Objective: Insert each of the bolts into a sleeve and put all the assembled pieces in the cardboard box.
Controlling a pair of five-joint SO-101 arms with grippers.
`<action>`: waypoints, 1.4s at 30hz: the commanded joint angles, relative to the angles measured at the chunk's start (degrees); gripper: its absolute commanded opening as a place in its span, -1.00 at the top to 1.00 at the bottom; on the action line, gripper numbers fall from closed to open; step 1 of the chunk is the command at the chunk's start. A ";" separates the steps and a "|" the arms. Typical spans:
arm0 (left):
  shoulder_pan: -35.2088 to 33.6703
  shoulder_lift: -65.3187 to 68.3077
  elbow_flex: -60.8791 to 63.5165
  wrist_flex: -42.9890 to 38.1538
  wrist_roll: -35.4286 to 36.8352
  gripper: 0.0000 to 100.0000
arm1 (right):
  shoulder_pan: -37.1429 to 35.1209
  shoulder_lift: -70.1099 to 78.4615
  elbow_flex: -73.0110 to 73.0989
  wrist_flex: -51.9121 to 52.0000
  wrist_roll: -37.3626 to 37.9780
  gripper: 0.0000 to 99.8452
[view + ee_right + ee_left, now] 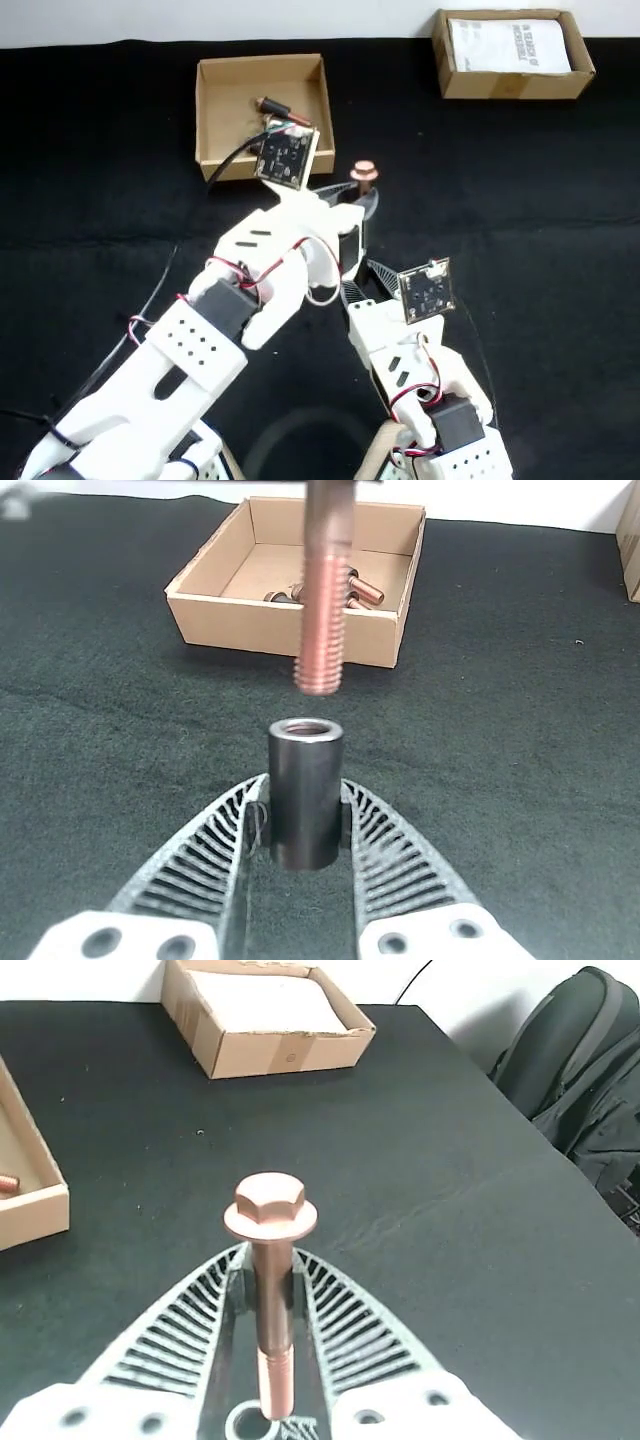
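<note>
Left jaws: the left gripper [271, 1278] is clamped narrow on the shank of a copper bolt [270, 1207]; head up, thread hanging free, so the end that must enter stays bare
Right jaws: the right gripper [304, 785] is pinched on a dark sleeve [305, 755]; it stands upright with its bore facing up, gripped low on its sides so the mouth is unobstructed
Meeting point: just off the corner of the cardboard box [205, 110] nearest the arms; the thread tip hangs just above the sleeve mouth, not touching
Alignment: bolt and bore look roughly in line from the right wrist view; the depth offset cannot be told
Step in hand: probably insertion; one arm steadies the sleeve while the other arm lowers the bolt
Box contents: assembled pieces [350, 585] lie inside the cardboard box; working beside it likely keeps the later drop short
Other: a second box [510, 80] holding paper sits well apart from the cardboard box
</note>
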 commanded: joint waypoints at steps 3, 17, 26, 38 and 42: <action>0.04 -0.22 2.07 -1.41 0.35 0.98 | 0.84 -0.66 -0.75 -1.27 -0.44 0.98; 0.92 -0.13 4.79 -3.25 0.79 0.98 | 0.84 -0.66 -0.40 -1.27 -0.35 0.98; 1.01 -0.48 6.55 0.79 0.35 0.98 | 0.92 -0.66 -0.31 -1.19 -0.62 0.98; 1.01 -0.57 3.56 23.21 0.26 0.38 | 6.02 -0.66 -0.75 -1.19 -0.53 0.98; 1.01 -0.57 -0.31 31.82 -3.08 0.38 | 6.29 -0.66 -0.31 -1.10 -0.62 0.98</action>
